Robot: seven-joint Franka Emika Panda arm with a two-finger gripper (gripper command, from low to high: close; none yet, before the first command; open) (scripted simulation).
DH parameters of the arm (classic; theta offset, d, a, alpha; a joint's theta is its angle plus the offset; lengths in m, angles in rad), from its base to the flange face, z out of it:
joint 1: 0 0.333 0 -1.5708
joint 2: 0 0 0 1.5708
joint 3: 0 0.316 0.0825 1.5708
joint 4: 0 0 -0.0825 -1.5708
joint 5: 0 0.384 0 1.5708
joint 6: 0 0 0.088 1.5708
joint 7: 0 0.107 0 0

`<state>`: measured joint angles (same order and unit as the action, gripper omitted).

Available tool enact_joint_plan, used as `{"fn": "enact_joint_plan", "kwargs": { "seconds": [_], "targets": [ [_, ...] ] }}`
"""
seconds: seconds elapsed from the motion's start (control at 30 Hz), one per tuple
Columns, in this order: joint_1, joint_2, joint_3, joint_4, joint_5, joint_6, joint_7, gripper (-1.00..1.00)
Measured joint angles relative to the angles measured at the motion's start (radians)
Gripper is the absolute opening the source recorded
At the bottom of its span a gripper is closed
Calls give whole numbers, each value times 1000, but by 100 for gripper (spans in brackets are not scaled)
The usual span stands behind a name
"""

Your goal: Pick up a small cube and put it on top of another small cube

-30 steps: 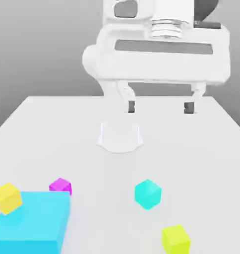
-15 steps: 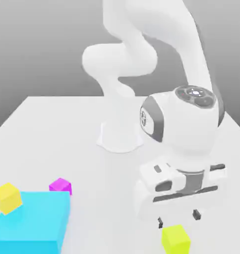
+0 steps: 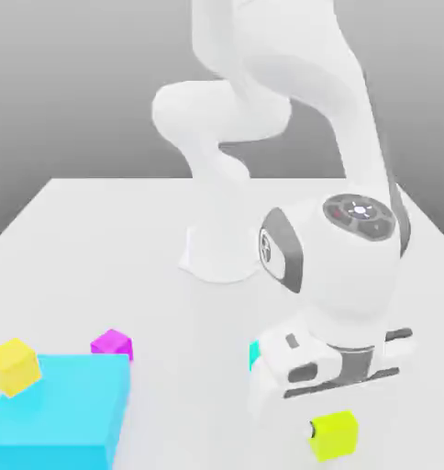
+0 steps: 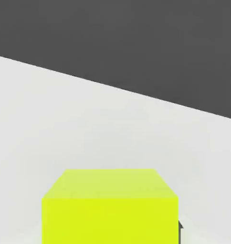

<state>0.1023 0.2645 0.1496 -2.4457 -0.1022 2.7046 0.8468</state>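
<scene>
Lime-yellow and probably light and stiff, the small cube sits on the table, jaws seemingly clamped on it, opposite flat sides being the best hold.

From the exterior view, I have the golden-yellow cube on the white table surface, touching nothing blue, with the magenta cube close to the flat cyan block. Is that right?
Not quite: the exterior view shows the golden-yellow cube on the flat cyan block. The magenta cube is close to that block.

Cubes – matt, smooth; tbl – smooth, matt.
</scene>
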Motion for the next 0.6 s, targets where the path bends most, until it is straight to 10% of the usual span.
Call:
{"fn": "enact_joint_plan", "kwargs": {
  "seconds": [0.6],
  "targets": [
    [37, -428, -29, -489, 153, 66, -300, -100]
  ]
}}
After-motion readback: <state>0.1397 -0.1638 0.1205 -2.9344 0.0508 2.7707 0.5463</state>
